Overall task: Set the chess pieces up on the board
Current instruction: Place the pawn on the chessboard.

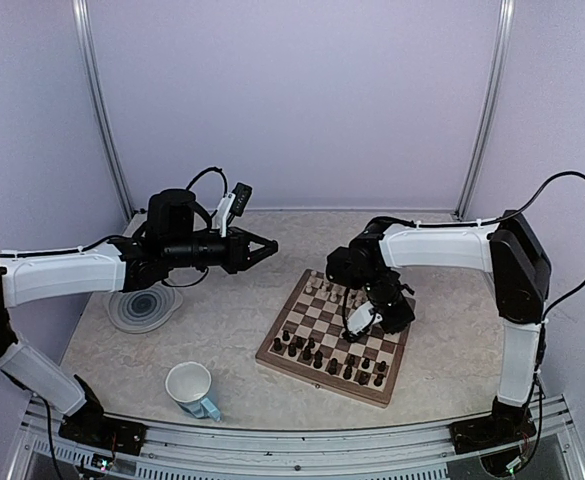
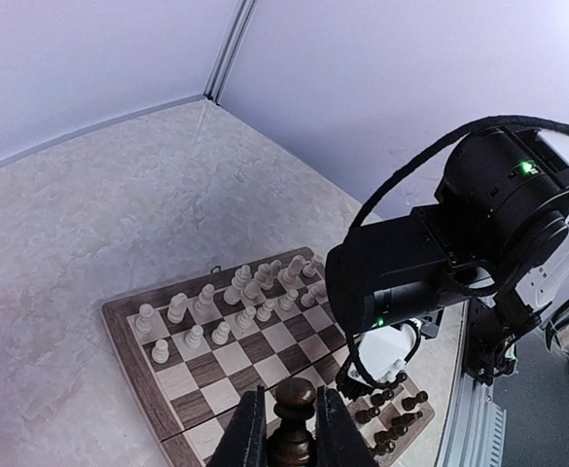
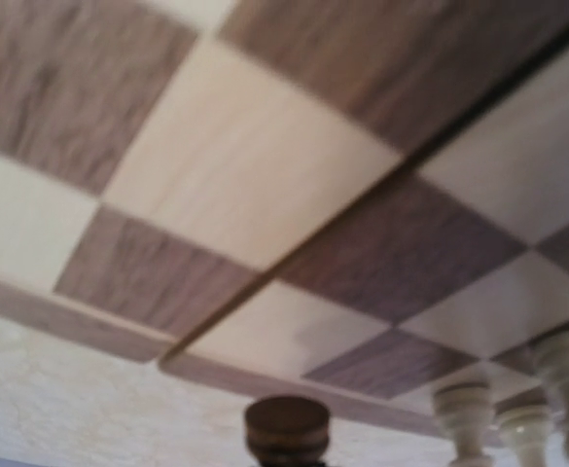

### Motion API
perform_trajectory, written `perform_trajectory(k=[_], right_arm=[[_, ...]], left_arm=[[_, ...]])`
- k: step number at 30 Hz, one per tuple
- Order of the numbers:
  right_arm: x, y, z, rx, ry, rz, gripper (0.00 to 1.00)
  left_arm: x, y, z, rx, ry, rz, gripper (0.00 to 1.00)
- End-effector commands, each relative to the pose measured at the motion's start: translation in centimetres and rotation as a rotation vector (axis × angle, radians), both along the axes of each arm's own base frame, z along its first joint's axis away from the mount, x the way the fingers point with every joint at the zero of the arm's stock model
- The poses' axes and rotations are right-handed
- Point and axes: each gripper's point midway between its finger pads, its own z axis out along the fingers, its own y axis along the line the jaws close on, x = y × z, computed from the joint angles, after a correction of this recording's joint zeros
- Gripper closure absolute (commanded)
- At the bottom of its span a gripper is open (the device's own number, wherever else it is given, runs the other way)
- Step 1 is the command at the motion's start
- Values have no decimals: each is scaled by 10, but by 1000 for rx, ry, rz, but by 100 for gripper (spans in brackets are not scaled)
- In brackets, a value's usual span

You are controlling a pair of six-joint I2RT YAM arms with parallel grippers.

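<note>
The board lies right of centre on the table, cream chess pieces lined up along its far side and dark ones along its near side. My left gripper hovers left of the board, above the table. In the left wrist view it is shut on a dark pawn, upright between the fingers. My right gripper is low over the board's right side. Its wrist view shows checkered squares very close, a dark piece's top at the bottom edge and cream pieces; its fingers are hidden.
A round grey swirl-patterned plate sits at the left under my left arm. A white mug with a blue handle stands near the front edge. In the left wrist view my right arm covers the board's far right part.
</note>
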Motion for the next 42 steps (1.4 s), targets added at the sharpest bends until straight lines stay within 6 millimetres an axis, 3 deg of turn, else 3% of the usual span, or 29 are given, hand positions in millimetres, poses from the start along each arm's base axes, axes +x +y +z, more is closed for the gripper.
perform_trajectory(k=[1,13,16,26,32,39,42], right_arm=[[-1,9,3,3,-8,11,90],[-5,16,-7,1,25,13,87],[-5,19,-7,6,27,13,82],[-6,31,3,74,27,8,76],[-10,43,34,255,60,-7,72],[2,65,96,748,101,-58,71],[4,63,102,909,99,-110,72]], left_arm=[[-5,3,12,-12,-31,-16,90],[-6,3,11,-10,-25,-22,90],[-6,3,10,-8,-22,-23,90],[-5,2,6,2,-15,-25,90],[-4,2,5,10,-18,-22,90],[-5,1,5,11,-27,-33,90],[-6,-2,1,10,-19,-50,89]])
